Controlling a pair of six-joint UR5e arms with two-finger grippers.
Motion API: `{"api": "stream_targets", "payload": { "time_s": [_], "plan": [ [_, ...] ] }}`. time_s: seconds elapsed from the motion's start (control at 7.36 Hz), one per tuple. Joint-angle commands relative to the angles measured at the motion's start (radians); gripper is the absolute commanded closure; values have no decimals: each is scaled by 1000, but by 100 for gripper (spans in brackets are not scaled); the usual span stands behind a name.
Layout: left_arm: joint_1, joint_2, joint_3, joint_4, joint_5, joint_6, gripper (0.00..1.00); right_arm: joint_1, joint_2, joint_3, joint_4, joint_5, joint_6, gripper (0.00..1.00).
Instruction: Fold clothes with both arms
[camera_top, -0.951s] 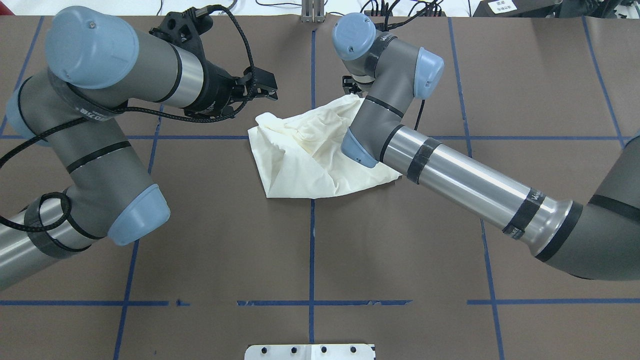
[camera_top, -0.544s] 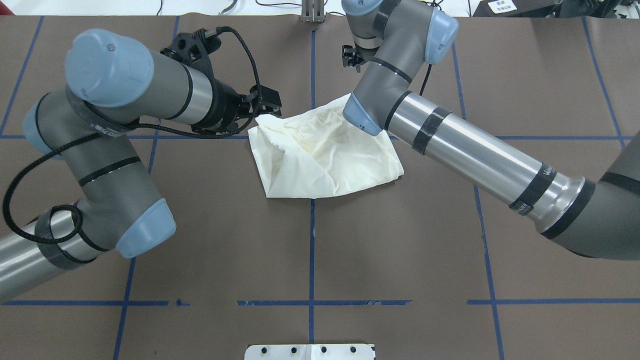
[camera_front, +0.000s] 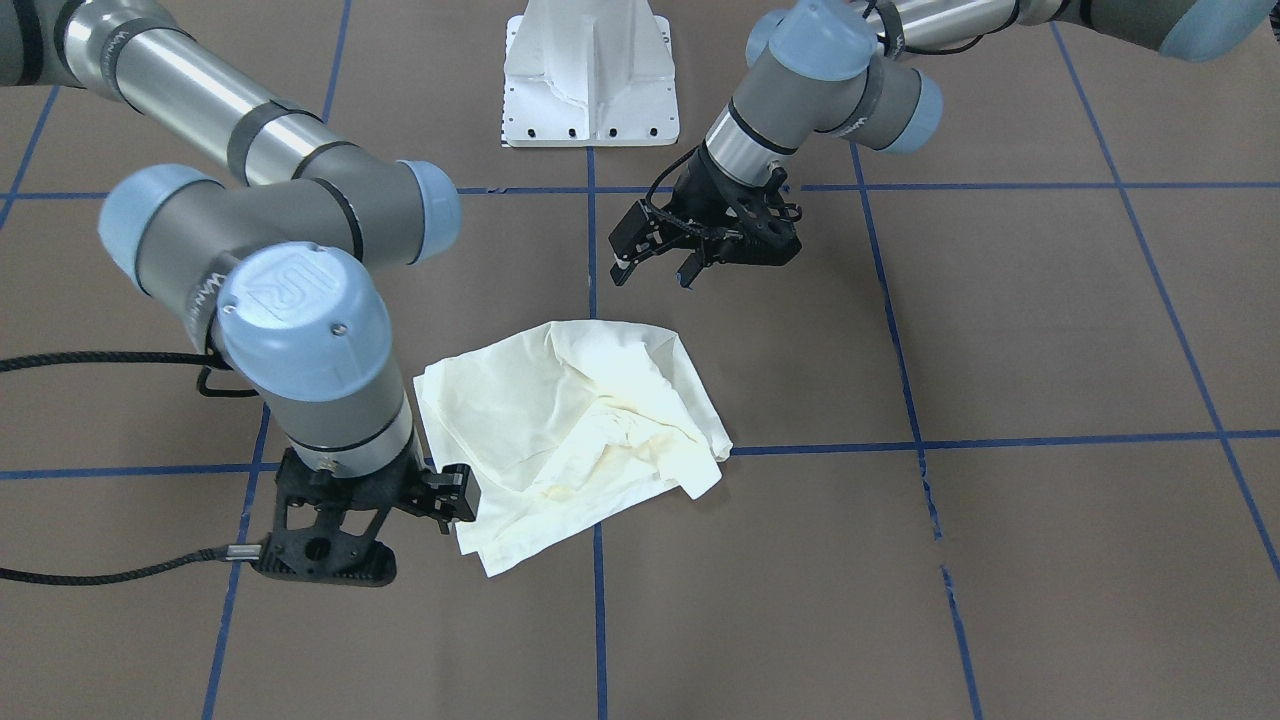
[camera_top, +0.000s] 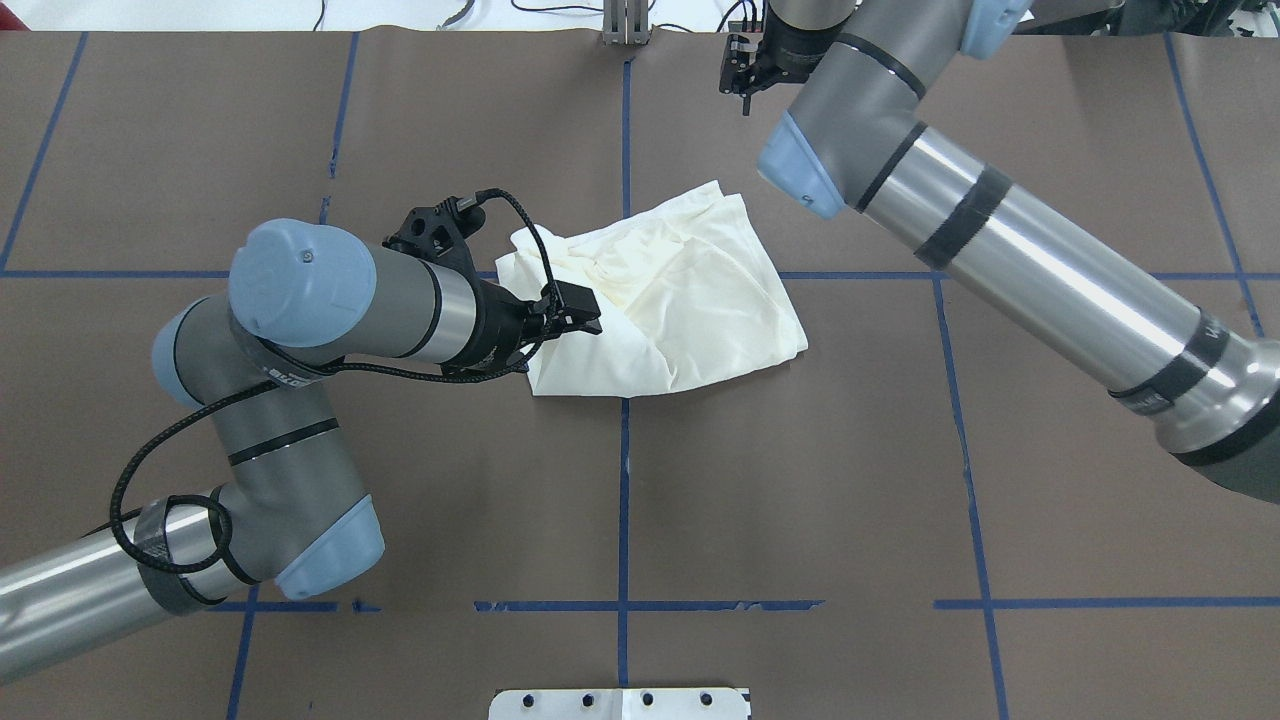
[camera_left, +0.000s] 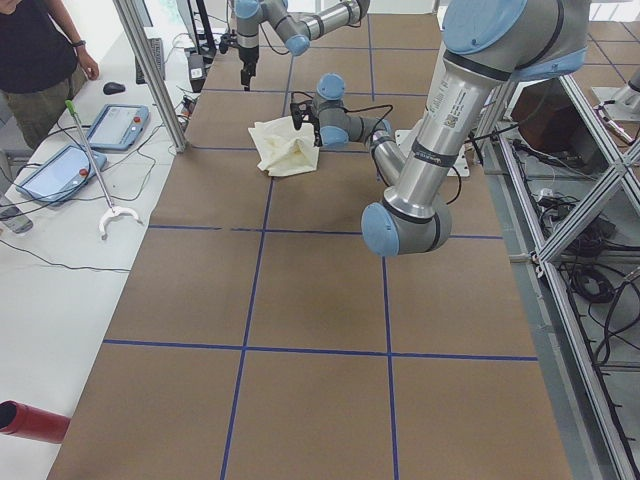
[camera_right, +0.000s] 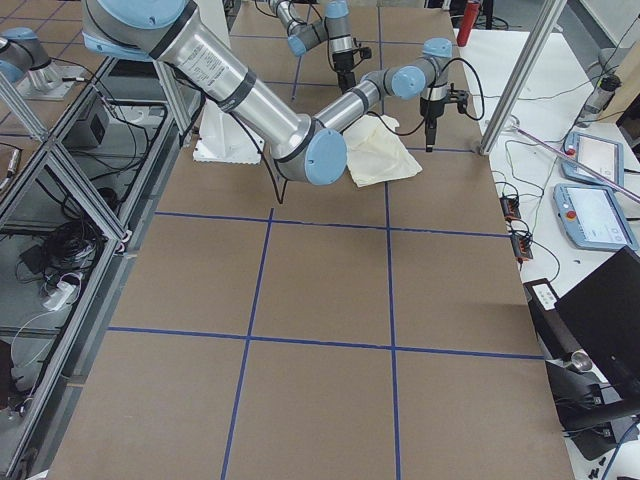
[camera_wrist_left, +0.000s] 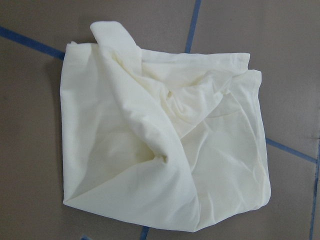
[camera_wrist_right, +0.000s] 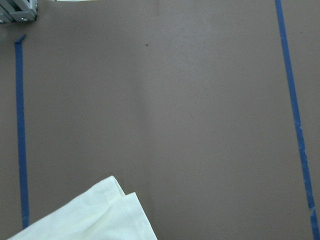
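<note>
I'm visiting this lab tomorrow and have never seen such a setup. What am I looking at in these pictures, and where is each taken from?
A left arm and a right arm stand at a brown table marked with blue tape. Four fixed cameras watch: from behind and above, from across the table, from each end; two more sit on the wrists. A crumpled cream shirt lies on the table. The left gripper hovers open near it; the right gripper hangs apart. Neither holds anything.
</note>
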Motion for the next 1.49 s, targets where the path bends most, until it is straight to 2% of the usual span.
{"api": "stream_targets", "payload": {
  "time_s": [0.0,0.27,0.54,1.09,1.36],
  "plan": [
    [-30,-20,125,-107,64,53,0,18,-135,226,-72,56,0,0],
    [-35,-53,234,-244,96,64,0,20,-153,268,-91,56,0,0],
    [-35,-68,292,-328,97,146,0,20,-154,270,-92,54,0,0],
    [-32,-92,305,-343,11,200,0,20,-154,271,-94,53,2,0],
    [-23,-102,329,-343,5,206,0,20,-156,270,-92,53,2,0]
  ]
}}
